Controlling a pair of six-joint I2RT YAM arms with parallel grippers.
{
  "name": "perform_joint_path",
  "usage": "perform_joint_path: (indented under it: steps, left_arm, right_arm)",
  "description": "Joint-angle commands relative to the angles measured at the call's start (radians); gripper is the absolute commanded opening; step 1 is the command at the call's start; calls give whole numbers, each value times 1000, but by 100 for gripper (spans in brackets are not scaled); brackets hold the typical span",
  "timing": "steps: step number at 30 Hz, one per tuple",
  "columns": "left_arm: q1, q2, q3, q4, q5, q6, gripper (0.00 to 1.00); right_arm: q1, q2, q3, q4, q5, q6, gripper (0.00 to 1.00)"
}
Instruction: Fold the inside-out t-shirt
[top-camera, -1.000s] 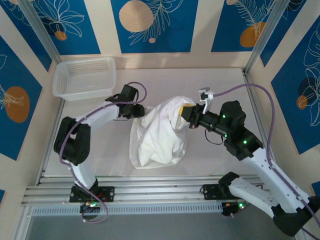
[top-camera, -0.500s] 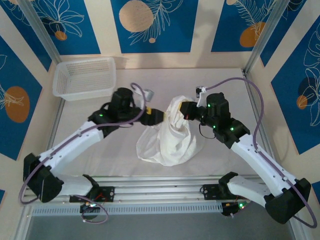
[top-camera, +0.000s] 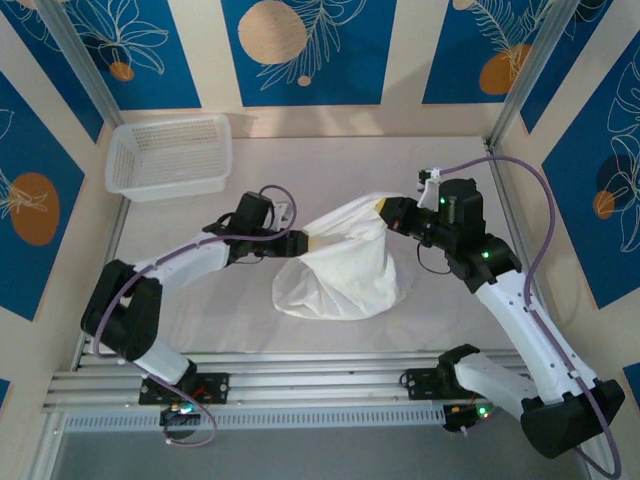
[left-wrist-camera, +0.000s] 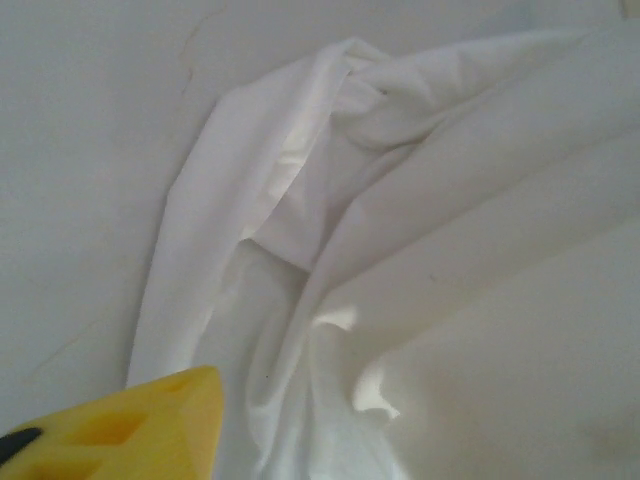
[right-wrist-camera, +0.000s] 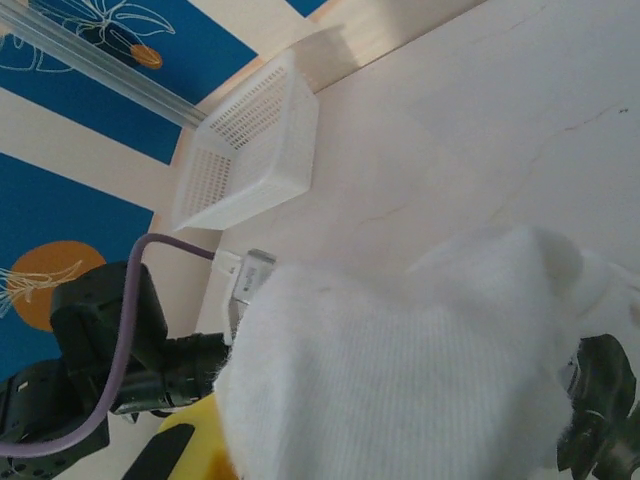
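Note:
The inside-out t-shirt (top-camera: 345, 270) is a white, bunched heap in the middle of the table. Its top edge is stretched straight between my two grippers. My left gripper (top-camera: 306, 243) is open at the shirt's left corner. In the left wrist view, one yellow finger (left-wrist-camera: 130, 425) shows at the bottom left and folds of the t-shirt (left-wrist-camera: 420, 230) cover the rest. My right gripper (top-camera: 386, 209) is shut on the raised right corner. In the right wrist view the t-shirt (right-wrist-camera: 400, 370) drapes over the jaws, with a yellow finger (right-wrist-camera: 185, 452) beside it.
A white mesh basket (top-camera: 170, 155) stands at the table's back left corner, also in the right wrist view as the basket (right-wrist-camera: 250, 150). Metal frame posts (top-camera: 520, 75) flank the table. Bare tabletop (top-camera: 330, 165) lies behind the shirt.
The left gripper pulled back left and low with a shirt corner. The right gripper moved right, so the shirt's top edge spread wider and went taut between them.

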Motion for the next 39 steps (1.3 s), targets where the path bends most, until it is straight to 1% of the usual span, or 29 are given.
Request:
perform_joint_path:
  steps: [1,3,4,5,7,9,13,15,17,18,19,20,21,22,23,25,26,28,29,31,33,34,36,37,39]
  left_arm:
    - [3,-124,-3,-1,73,80,65]
    - [-22,-180,23,-5,116,151,70]
    - [-49,-197,49,-27,118,201,72]
    - [-77,-206,75,-53,95,244,74]
    - [-145,-198,148,-131,-21,324,76]
    - [-189,-176,195,-155,-107,361,76]
    - [-252,-112,277,-158,-227,402,74]
    - [-264,-72,319,-156,-279,387,72]
    - [-266,-30,356,-156,-239,395,69]
    - [-266,-8,369,-156,-233,392,64]
    - [-265,10,383,-165,-239,384,54]
    - [-265,19,393,-172,-243,374,39]
    - [-263,21,400,-176,-225,355,12]
    - [-253,12,397,-162,-167,326,0]
    - [-240,-5,388,-135,-73,286,0]
    - [-186,-39,353,-28,150,121,0]
    - [-167,-57,335,22,219,47,0]
    - [-136,-107,291,103,285,-66,0]
    - [-129,-128,281,109,290,-82,0]
    - [-130,-161,282,65,278,-64,0]
    - [-130,-173,290,6,240,-37,0]
    - [-130,-176,292,-22,219,-23,0]
    - [-130,-171,296,-60,183,-7,0]
    - [-130,-166,298,-70,178,-4,0]
    - [-130,-152,300,-76,181,-8,0]
  right_arm:
    - [-23,-18,4,121,-105,41,0]
    - [-21,7,-5,143,-159,45,0]
    - [-18,21,-7,150,-184,48,0]
    - [-12,33,-8,156,-197,50,0]
    - [5,54,-7,161,-211,47,0]
    - [20,62,-3,159,-210,42,0]
    - [46,69,12,148,-203,27,0]
    - [59,74,19,137,-201,17,0]
    - [67,79,26,128,-199,12,0]
    - [70,81,27,124,-194,13,0]
    - [70,81,26,123,-189,15,0]
    - [70,80,24,122,-186,15,0]
    - [68,80,23,119,-183,12,0]
    - [64,81,16,116,-172,4,0]
    - [54,81,6,115,-163,-4,0]
    - [3,93,-39,117,-134,-24,0]
    - [-34,108,-65,116,-126,-36,2]
    - [-110,161,-124,127,-137,-90,8]
    - [-127,190,-139,131,-157,-122,12]
    - [-140,235,-134,108,-214,-177,22]
    - [-139,217,-125,92,-253,-188,33]
    - [-137,184,-131,102,-251,-179,39]
    - [-136,90,-152,119,-212,-153,48]
    - [-129,35,-171,133,-186,-143,50]
    - [-86,-68,-217,170,-134,-139,50]
